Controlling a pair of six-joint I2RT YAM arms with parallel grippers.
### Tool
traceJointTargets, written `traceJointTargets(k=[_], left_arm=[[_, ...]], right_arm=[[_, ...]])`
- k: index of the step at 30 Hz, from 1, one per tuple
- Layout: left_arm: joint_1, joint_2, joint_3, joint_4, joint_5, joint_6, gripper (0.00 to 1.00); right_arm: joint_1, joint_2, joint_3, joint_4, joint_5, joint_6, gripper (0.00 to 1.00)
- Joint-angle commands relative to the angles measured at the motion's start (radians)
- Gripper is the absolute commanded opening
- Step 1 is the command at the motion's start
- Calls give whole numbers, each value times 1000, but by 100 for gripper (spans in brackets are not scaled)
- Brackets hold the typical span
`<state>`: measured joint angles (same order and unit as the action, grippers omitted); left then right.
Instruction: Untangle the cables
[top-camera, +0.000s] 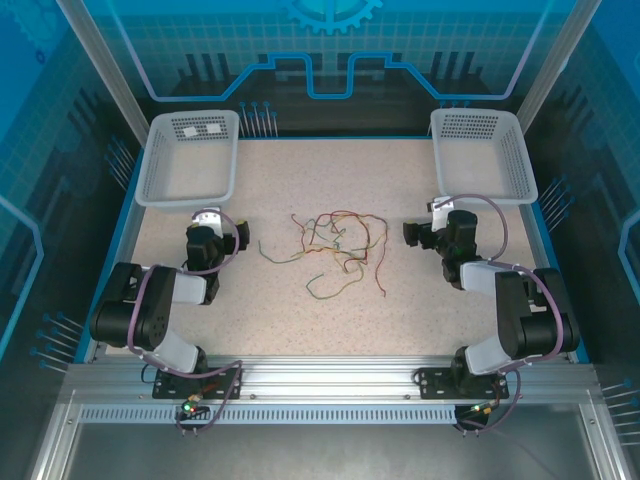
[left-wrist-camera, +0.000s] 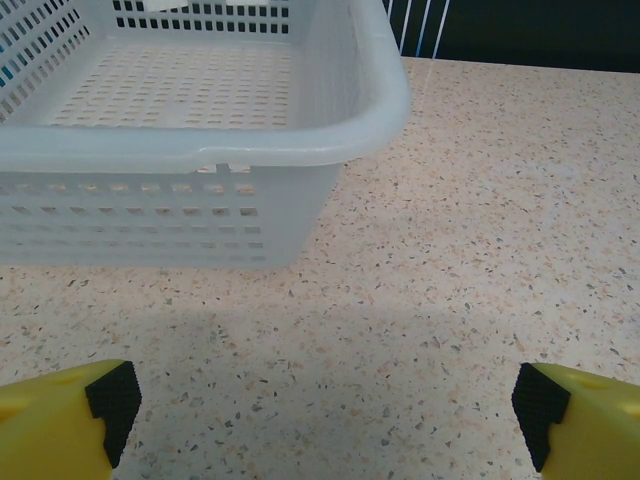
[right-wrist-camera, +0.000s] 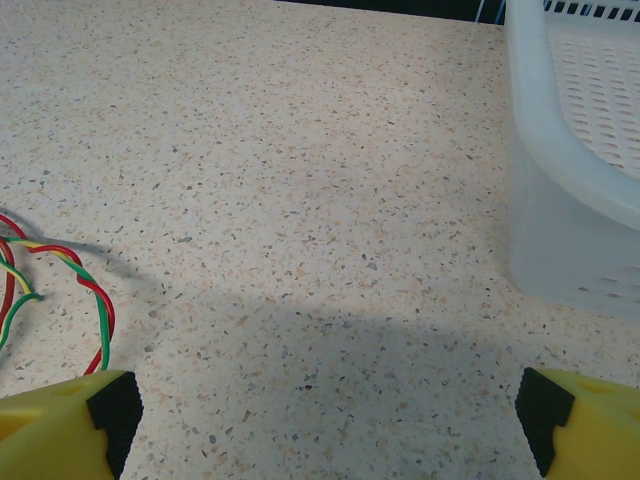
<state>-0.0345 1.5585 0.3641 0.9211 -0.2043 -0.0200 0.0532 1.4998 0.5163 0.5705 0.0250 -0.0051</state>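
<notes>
The cables (top-camera: 330, 250) lie in a loose knot at the middle of the bench (top-camera: 270, 310), touching neither tool. The left tool (left-wrist-camera: 325, 400) and right tool (right-wrist-camera: 330, 405) hover toward the bench's sides, jaws spread wide and empty, probably so either can approach the tangle.
</notes>
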Motion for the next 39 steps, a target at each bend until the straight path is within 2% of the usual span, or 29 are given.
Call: traceJointTargets(k=[1,3,4,5,6,7,8,10,12,13,15,18,21,29,34,39], left_arm=[[3,-24,-6,35,6,13,99],[-26,-114,-41,23,-36,36,99],[-63,-193,-45,-29,-100,65,99],[-110,-269,-29,-114,-154,93,99],[-148,-361,24,-261,-181,68,99],[-153,-432,115,-470,-101,-9,96],[-157,-453,196,-588,-41,-70,87],[-221,-399,390,-799,60,-156,74],[-322,-291,577,-988,81,-169,62],[-373,-228,671,-1070,99,-180,55],[-427,-122,801,-1171,187,-215,53],[-481,-25,884,-1177,294,-251,54],[-520,26,913,-1162,329,-227,56],[-531,43,865,-1074,342,-180,57],[-531,55,846,-1048,352,-181,58],[-532,56,845,-1033,350,-179,58]], right_arm=[[5,-36,19,-26,30,4,100],[7,-107,131,-277,124,75,100],[4,-139,208,-429,166,173,100],[-9,-155,279,-551,150,257,100],[-24,-152,336,-612,21,296,100],[-24,-128,357,-609,-139,300,100],[-6,-89,408,-630,-231,305,98],[85,49,578,-839,-224,306,86],[173,186,732,-1009,-169,280,71],[209,238,776,-1042,-140,283,66],[233,278,772,-1005,-127,321,65],[227,275,718,-908,-183,351,67],[221,279,714,-929,-119,345,68],[194,254,650,-919,-12,277,72],[175,345,732,-1005,-101,220,69],[201,401,778,-1023,-51,213,65]])
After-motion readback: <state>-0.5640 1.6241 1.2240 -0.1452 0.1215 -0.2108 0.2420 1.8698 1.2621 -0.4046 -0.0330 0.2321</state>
